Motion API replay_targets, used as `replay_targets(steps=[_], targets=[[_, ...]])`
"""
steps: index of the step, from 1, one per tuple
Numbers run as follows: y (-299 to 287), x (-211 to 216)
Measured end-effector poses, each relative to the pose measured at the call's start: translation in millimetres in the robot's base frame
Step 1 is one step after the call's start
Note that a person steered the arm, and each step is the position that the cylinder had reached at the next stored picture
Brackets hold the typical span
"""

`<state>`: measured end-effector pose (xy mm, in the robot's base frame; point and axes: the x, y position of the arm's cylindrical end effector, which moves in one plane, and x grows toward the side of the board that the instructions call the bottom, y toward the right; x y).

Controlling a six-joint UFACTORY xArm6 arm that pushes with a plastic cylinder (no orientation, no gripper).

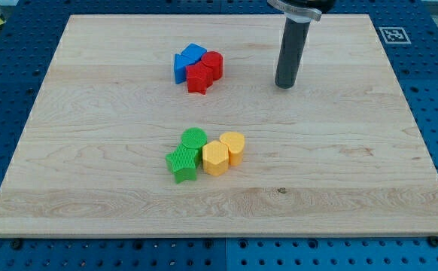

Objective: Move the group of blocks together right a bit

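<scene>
Two clusters of blocks lie on the wooden board (339, 173). Near the view's top, two blue blocks (186, 62) touch a red cylinder (214, 64) and a red star (199, 78). Near the middle, a green cylinder (194, 140) and a green star (181, 164) touch a yellow hexagon (216, 159) and a yellow heart-like block (233, 146). My tip (284, 85) rests on the board to the right of the red and blue cluster, apart from it, and up and right of the green and yellow cluster.
The board lies on a blue perforated table (8, 83). A black and white marker tag (393, 35) sits beyond the board's top right corner. The arm's mount (298, 7) shows at the view's top.
</scene>
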<state>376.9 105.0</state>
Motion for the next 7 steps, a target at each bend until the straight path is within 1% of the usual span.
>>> replay_targets(steps=[2, 3, 4, 6, 7], targets=[[1, 0], [-1, -13], [-20, -37], [-126, -40], [-133, -41]])
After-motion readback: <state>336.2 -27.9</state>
